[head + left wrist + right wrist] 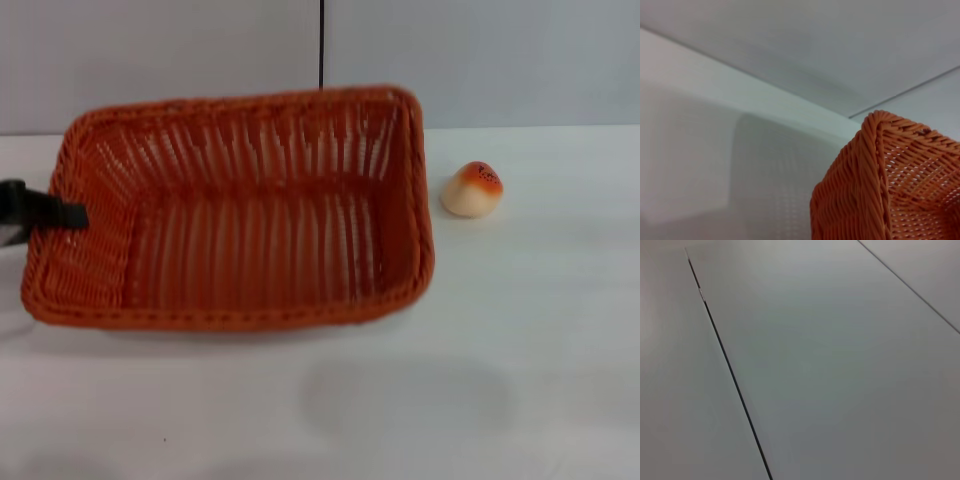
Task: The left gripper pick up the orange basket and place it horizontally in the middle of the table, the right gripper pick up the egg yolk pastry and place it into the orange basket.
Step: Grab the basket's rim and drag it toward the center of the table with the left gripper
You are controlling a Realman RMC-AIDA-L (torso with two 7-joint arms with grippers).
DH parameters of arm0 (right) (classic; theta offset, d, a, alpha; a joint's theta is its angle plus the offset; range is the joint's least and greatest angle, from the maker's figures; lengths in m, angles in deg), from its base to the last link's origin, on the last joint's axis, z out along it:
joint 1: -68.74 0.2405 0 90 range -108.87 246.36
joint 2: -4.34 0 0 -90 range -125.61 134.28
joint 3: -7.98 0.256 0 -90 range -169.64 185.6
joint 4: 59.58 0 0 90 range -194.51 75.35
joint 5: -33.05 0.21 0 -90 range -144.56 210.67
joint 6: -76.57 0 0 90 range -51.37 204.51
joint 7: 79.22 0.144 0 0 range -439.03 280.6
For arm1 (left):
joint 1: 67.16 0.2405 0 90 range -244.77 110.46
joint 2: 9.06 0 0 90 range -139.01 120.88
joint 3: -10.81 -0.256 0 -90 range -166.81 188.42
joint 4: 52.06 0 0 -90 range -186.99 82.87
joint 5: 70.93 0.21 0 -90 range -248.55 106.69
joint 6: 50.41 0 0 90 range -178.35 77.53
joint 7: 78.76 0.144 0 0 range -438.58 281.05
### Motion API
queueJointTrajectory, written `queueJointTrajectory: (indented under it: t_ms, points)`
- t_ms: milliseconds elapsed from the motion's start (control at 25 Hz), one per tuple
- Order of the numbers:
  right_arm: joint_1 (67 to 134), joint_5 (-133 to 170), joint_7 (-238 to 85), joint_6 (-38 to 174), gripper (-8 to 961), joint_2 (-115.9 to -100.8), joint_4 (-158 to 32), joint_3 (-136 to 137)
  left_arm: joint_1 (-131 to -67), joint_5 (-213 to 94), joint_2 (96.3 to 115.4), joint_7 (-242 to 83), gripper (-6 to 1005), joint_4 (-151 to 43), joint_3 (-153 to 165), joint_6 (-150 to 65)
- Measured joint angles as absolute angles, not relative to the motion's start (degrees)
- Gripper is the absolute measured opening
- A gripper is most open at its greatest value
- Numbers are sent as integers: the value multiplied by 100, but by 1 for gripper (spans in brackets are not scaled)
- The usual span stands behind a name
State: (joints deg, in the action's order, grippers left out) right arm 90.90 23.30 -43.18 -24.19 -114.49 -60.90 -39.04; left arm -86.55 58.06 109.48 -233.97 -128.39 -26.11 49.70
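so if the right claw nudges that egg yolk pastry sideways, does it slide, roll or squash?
The egg yolk pastry sits dome up on what looks like a flat base on the table, so it would probably slide rather than roll. Its glossy rounded top may let the fingers slip upward. It looks like a soft baked bun, so a firm squeeze could dent it.

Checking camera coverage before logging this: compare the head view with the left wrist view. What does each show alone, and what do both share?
Only the head view shows the egg yolk pastry on the table, the left gripper at the basket's left rim, and the basket's whole empty interior. Only the left wrist view shows a close-up of one woven corner. Both share the orange basket.
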Motion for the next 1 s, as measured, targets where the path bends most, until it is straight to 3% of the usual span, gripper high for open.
queueJointTrajectory:
  t_ms: [560, 1000]
  points:
    - [9136, 2327, -4318, -2375, 587, -11449, -6097, -3940, -8037, 5322, 10964, -23341, 190, -12767, -3731, 4417]
    - [9198, 2328, -4318, -2320, 586, -11438, -6094, -3955, -8028, 5088, 10925, -23262, 245, -12693, -3963, 4503]
